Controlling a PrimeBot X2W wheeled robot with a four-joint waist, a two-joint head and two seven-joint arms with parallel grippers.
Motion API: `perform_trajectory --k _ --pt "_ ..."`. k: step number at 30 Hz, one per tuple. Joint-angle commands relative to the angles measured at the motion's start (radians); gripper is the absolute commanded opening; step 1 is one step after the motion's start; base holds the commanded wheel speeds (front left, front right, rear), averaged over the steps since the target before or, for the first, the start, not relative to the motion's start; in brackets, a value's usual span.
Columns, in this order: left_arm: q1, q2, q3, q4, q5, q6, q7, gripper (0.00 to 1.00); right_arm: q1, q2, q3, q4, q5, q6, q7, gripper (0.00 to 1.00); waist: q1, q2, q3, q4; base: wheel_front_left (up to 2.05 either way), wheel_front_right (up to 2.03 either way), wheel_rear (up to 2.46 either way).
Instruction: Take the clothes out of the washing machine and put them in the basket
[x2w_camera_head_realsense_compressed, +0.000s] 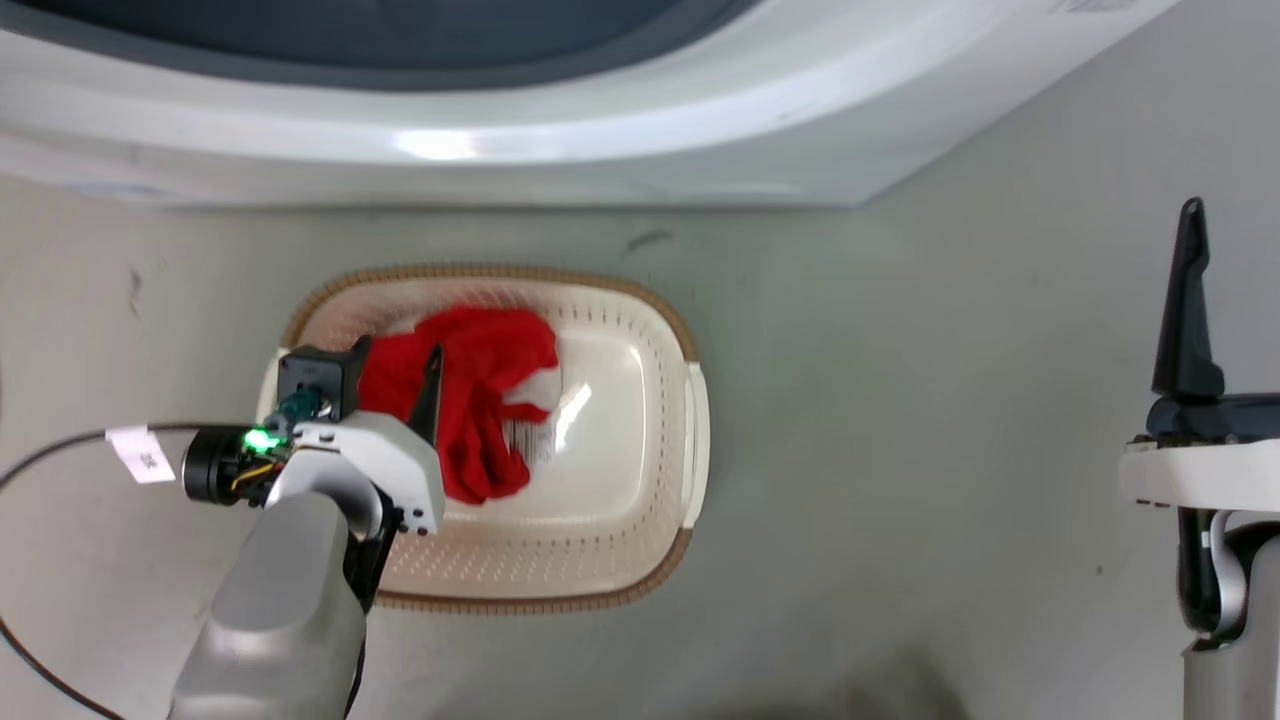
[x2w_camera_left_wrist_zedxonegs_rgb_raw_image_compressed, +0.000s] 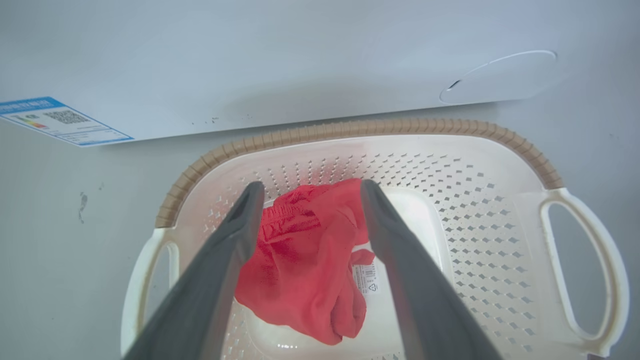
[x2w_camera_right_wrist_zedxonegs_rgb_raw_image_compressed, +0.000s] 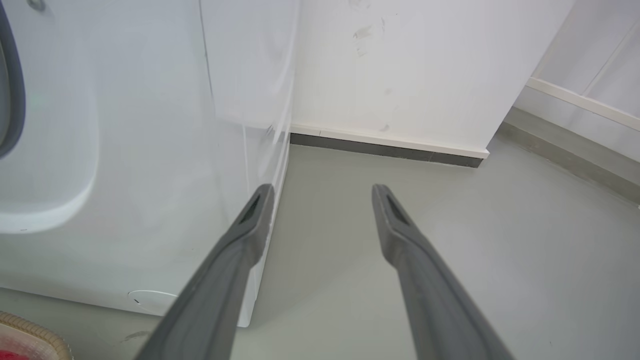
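Red garment (x2w_camera_head_realsense_compressed: 480, 390) lies inside the laundry basket (x2w_camera_head_realsense_compressed: 600, 600), bunched on the left half of its bottom. The basket stands on the grey floor (x2w_camera_head_realsense_compressed: 900, 400) just in front of the washing machine (x2w_camera_head_realsense_compressed: 600, 130).

Left gripper (x2w_camera_head_realsense_compressed: 400, 350) hangs over the basket's left side with its fingers spread. The cloth sits between and below them and nothing is clamped. Right gripper (x2w_camera_right_wrist_zedxonegs_rgb_raw_image_compressed: 322, 190) is well apart to the right over bare floor, fingers also spread and empty.

Key relation: the garment's long axis runs from the machine side back toward the robot, roughly parallel to the left fingers. The left arm is far nearer. Judgement: this piece counts as delivered, and the next move calls for a straight lift clear of the cloth so that no fold snags.

View differences: the left wrist view shows a white product sticker on the basket's bottom and the open gaps beside each finger. The head view shows both arms and the porthole's dark lower edge. The drum interior is not visible, so I cannot tell whether clothes remain.
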Motion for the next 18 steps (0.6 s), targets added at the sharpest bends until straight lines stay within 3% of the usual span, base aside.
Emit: perform_trajectory --k 1,10,18 --pt "0.036 0.002 0.0 -0.035 0.0 -0.003 -0.002 1.0 0.018 0.0 0.003 0.008 0.006 -0.001 -0.002 1.0 0.0 0.0 -0.094 0.001 0.0 0.0 0.0" --pt "0.216 0.044 0.012 -0.316 -0.02 -0.006 -0.002 1.0 0.068 0.0 0.008 0.05 0.029 -0.001 -0.002 1.0 0.0 0.0 -0.254 -0.004 0.0 0.0 0.0" --pt "0.297 0.084 0.019 -0.514 -0.091 -0.007 -0.002 1.0 0.096 0.0 0.022 0.06 0.05 -0.001 -0.002 1.0 0.0 0.0 -0.298 -0.031 0.0 0.0 0.0"
